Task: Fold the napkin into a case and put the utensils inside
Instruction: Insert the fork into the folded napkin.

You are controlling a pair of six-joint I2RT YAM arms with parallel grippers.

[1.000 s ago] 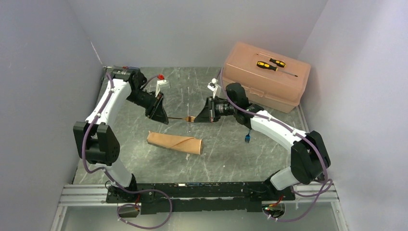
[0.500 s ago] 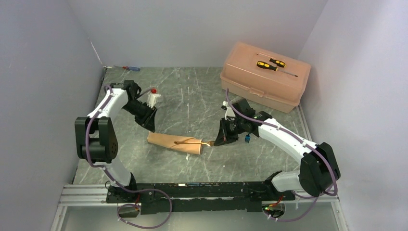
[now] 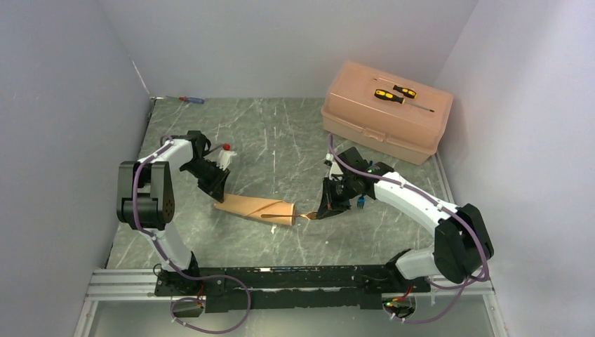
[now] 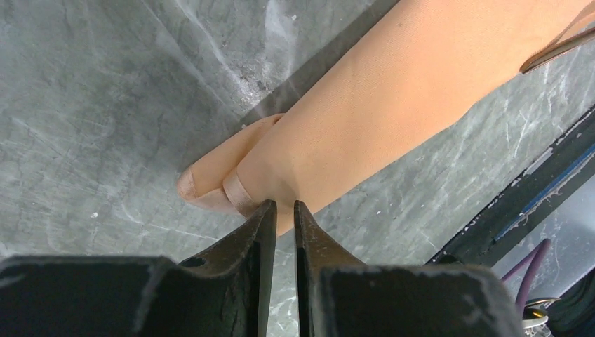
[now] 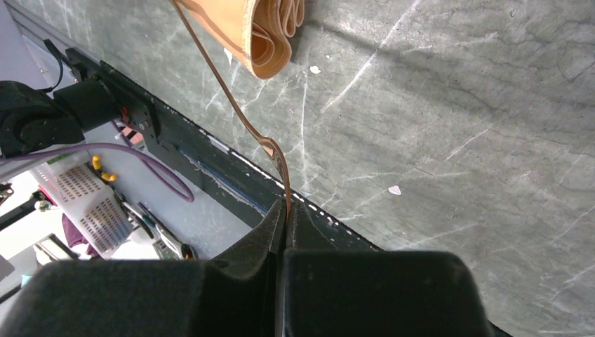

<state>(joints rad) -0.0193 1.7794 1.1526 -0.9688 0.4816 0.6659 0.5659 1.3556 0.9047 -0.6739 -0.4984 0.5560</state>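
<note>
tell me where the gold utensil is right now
Top view, mid-table: the gold utensil runs from the right gripper, which pinches one end, leftward across the peach case; whether it is tucked inside is unclear.

The right pincer (image 5: 286, 210), jaws together, pinches a slim gold utensil (image 5: 269, 145) whose far end reaches the folded peach case (image 5: 266, 28).

One camera sits high behind the arm bases and looks down on the whole table (image 3: 281, 126). The wrist cameras look along the left gripper (image 4: 284, 210) and the right gripper (image 5: 284, 214), very near the surface. All three views share the case (image 3: 254, 208) and the gold utensil (image 5: 231, 98).
</note>
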